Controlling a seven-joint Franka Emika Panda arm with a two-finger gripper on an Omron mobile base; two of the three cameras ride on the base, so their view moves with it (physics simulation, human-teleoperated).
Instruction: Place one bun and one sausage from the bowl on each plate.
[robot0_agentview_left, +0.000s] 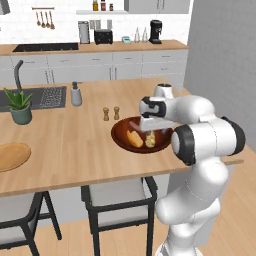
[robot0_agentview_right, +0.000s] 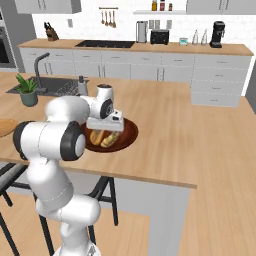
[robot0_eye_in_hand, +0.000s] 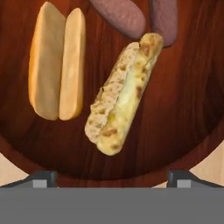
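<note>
Gripper (robot0_eye_in_hand: 112, 178), jaws wide apart, hangs over bowl (robot0_eye_in_hand: 192, 87); best to center on toasted bun (robot0_eye_in_hand: 122, 94), closing across its narrow width.

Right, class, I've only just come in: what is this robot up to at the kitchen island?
The white arm hangs over the wooden bowl on the island counter, its gripper open above the food and holding nothing. In the bowl lie a smooth split bun, a toasted bun and two dark sausages, all untouched so far. A wooden plate waits bare at the far left of the counter.
</note>
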